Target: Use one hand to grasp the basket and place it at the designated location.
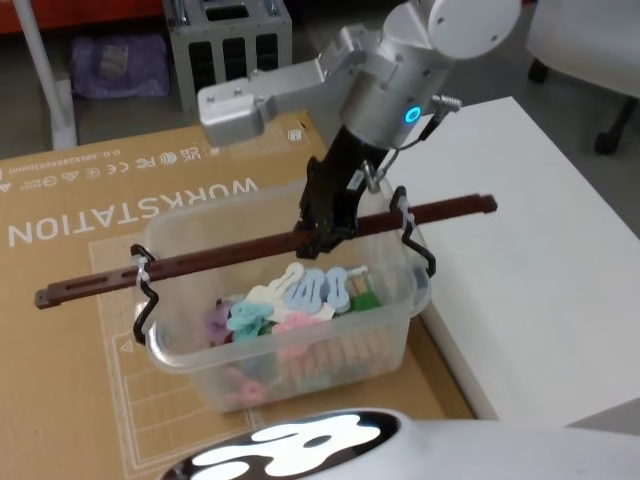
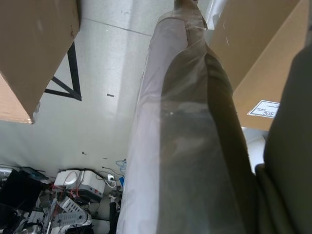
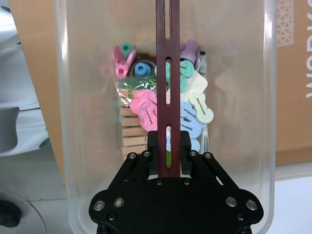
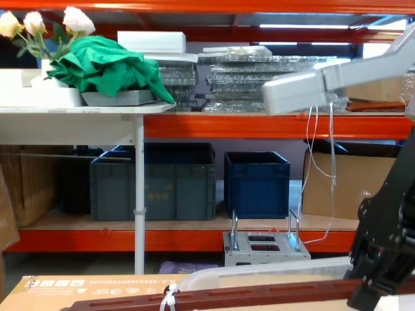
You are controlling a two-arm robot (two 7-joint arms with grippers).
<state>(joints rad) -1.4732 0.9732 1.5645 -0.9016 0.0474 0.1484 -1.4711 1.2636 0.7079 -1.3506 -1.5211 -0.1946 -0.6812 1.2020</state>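
Note:
The basket (image 1: 190, 240) is a translucent whitish tub on a brown cardboard sheet, holding pastel plastic clips. A thin reddish-brown handle bar (image 1: 200, 262) crosses its top, tied on with white zip ties. My right gripper (image 1: 325, 232) comes down from above and is shut on the bar just right of its middle. In the right wrist view the two dark fingers (image 3: 152, 146) pinch the slotted bar (image 3: 167, 73) over the basket (image 3: 234, 97). The chest view has the bar (image 4: 214, 297) and the basket's rim (image 4: 259, 269) along the bottom, with the right gripper (image 4: 366, 295) at the lower right.
A white table (image 1: 540, 260) lies right of the basket. The cardboard sheet (image 1: 70, 200) marked WORKSTATION spreads left and behind it. A grey metal unit (image 1: 228, 40) stands on the floor beyond. Dark blue crates (image 4: 256, 184) sit on an orange rack. The left wrist view has plastic-wrapped cladding (image 2: 185, 146).

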